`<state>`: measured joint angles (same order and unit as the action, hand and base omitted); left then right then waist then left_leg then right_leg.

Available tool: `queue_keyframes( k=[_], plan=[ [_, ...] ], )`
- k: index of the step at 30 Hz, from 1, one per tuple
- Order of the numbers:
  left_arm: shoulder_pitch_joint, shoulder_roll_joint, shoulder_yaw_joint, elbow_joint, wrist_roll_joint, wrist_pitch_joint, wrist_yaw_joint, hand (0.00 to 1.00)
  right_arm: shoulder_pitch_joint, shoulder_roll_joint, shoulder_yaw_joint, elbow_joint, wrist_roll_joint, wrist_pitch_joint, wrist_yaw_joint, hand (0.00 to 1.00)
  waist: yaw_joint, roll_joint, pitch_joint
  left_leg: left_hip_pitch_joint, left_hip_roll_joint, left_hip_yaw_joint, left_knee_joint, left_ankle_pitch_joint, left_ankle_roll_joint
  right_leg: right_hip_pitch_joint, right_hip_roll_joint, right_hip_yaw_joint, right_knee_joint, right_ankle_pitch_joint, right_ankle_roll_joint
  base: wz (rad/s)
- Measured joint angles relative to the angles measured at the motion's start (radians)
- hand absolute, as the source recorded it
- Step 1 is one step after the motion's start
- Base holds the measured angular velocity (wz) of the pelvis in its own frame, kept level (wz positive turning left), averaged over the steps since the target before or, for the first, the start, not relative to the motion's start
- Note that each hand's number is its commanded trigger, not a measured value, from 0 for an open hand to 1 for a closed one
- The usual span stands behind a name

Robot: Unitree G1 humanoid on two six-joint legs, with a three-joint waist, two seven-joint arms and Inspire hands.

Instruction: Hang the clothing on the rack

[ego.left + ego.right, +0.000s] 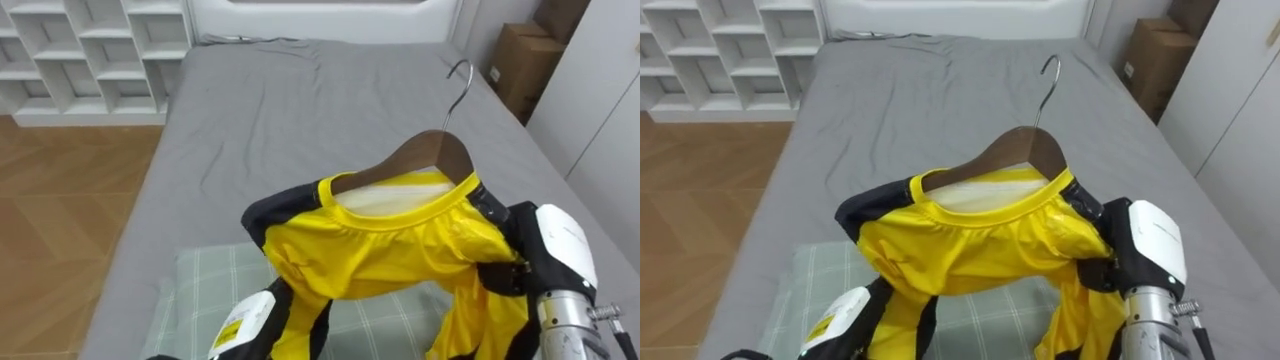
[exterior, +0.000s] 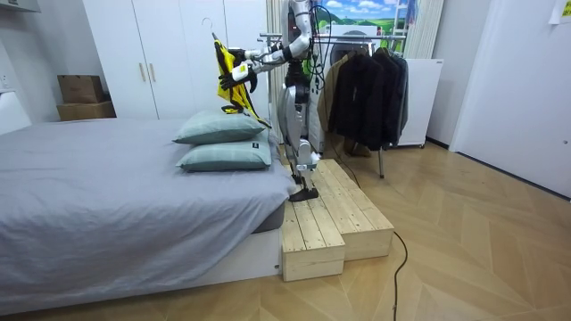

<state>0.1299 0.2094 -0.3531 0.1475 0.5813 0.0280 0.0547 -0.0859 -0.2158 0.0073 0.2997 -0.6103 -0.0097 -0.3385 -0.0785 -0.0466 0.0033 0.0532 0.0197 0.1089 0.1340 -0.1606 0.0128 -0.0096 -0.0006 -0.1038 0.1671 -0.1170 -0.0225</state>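
Yellow shirt (image 1: pixel 390 245) with black trim sat on wooden hanger (image 1: pixel 420 160), held up over the bed (image 1: pixel 300 110) and a checked pillow (image 1: pixel 205 285). Hanger's metal hook (image 1: pixel 462 85) pointed to 1 o'clock. Right hand (image 1: pixel 565 245) was at shirt's 4 o'clock and left hand (image 1: pixel 245 325) at its 7 o'clock, both against the cloth, the right shut on it, the left's fingers buried in fabric, so its grip could not be told. In the room view the robot stood on a wooden platform (image 2: pixel 335 214) beside the bed, with a clothes rack (image 2: pixel 357 36) behind it.
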Motion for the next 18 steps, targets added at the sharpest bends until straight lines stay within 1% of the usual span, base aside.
queue_keyframes(
  k=[3, 5, 7, 11, 14, 16, 17, 18],
  plan=[
    [0.002, 0.002, 0.023, 0.0, 0.008, 0.001, -0.014, 0.0, 0.0, 0.0, -0.001, -0.006, -0.002, -0.001, -0.011, 1.0, 0.002, 0.0, 0.0009, -0.001, -0.001, -0.003, -0.001, 0.0, 0.0, 0.0, -0.002, -0.005, 0.001, -0.002, 0.0, 0.03],
    [0.014, 0.003, 0.04, 0.0, 0.02, 0.002, -0.024, 0.0, 0.0, -0.001, -0.001, -0.007, 0.001, -0.001, -0.011, 1.0, 0.004, -0.001, 0.0012, -0.001, -0.001, -0.003, -0.001, 0.0, 0.0, 0.0, -0.002, -0.005, 0.001, -0.003, 0.0, 0.0],
    [0.037, 0.006, 0.041, 0.0, 0.023, 0.017, -0.027, 0.0, 0.0, -0.004, -0.009, -0.006, 0.005, 0.0, -0.011, 1.0, 0.004, 0.001, 0.0021, -0.004, -0.002, -0.003, -0.001, 0.0, 0.0, -0.003, -0.002, -0.006, 0.001, -0.005, 0.002, 0.0],
    [0.077, 0.006, 0.048, 0.001, 0.027, 0.021, -0.027, 0.0, 0.0, -0.005, -0.034, -0.007, 0.005, 0.004, -0.011, 1.0, 0.003, 0.005, 0.005, -0.006, -0.002, -0.004, -0.003, 0.0, 0.0, -0.005, -0.002, -0.012, 0.0, -0.005, 0.002, 0.0],
    [0.087, 0.006, 0.085, 0.04, 0.067, 0.035, -0.024, 0.0, 0.0, -0.006, -0.062, -0.01, -0.013, 0.012, -0.011, 1.0, 0.004, 0.006, 0.0056, -0.008, -0.001, 0.0, -0.004, 0.0, 0.0, -0.008, -0.002, -0.012, 0.002, -0.006, 0.001, 0.0],
    [0.089, 0.01, 0.122, 0.077, 0.082, 0.044, -0.021, 0.0, 0.0, -0.013, -0.071, -0.024, -0.024, 0.016, -0.027, 1.0, 0.004, 0.008, 0.0056, -0.008, -0.001, 0.001, -0.004, 0.0, 0.0, -0.008, 0.0, -0.011, 0.002, -0.006, 0.0, 0.0],
    [0.089, 0.013, 0.129, 0.088, 0.08, 0.045, -0.018, 0.0, 0.0, -0.016, -0.071, -0.03, -0.024, 0.017, -0.031, 1.0, 0.003, 0.008, 0.0058, -0.008, -0.001, 0.001, -0.004, 0.0, 0.0, -0.008, 0.0, -0.011, 0.002, -0.006, 0.0, 0.0],
    [0.085, 0.012, 0.147, 0.128, 0.079, 0.043, -0.007, 0.0, 0.001, -0.021, -0.071, -0.043, -0.023, 0.018, -0.035, 1.0, 0.004, 0.011, 0.0055, -0.006, -0.001, 0.003, -0.004, 0.0, 0.0, -0.007, 0.0, -0.008, 0.004, -0.006, 0.0, -0.05]
  ],
)
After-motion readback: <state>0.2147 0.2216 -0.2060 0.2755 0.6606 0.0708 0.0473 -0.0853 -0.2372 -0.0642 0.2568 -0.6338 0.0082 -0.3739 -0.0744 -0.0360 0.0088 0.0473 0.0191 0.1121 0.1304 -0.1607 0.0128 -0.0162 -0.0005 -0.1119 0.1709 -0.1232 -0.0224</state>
